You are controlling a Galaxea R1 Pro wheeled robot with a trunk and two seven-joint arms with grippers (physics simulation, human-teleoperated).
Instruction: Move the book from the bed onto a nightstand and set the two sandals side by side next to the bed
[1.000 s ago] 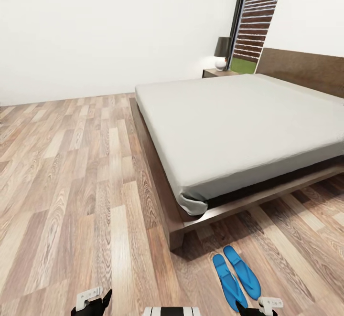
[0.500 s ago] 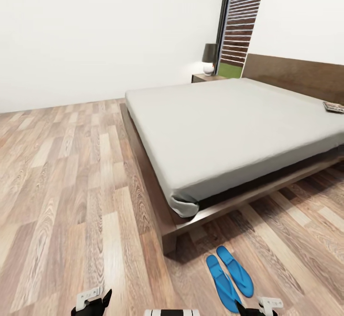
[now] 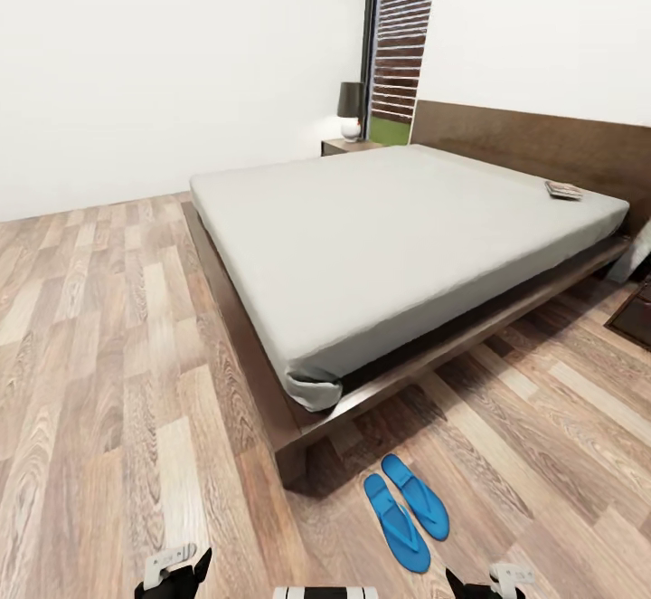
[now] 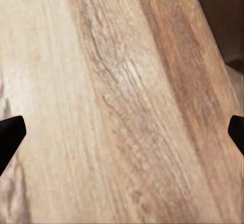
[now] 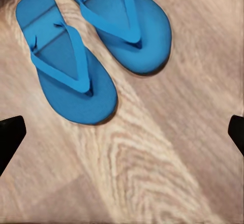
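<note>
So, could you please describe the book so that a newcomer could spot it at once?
Start at the wide bed with its dark headboard. The book lies flat on the pale mattress, in the corner by the headboard farthest from the lamp. It is the mattress's one small dark object.

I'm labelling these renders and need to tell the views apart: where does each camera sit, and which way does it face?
Head view: on the robot's head, looking forward and down at the bed, book, nightstand, sandals; both arms' ends at the lower edge.
Left wrist view: near the left hand, facing the plank floor; dark fingertips at both sides.
Right wrist view: near the right hand, facing down at the sandals; fingertips likewise.
Shared: head and right wrist views both show the sandals.
</note>
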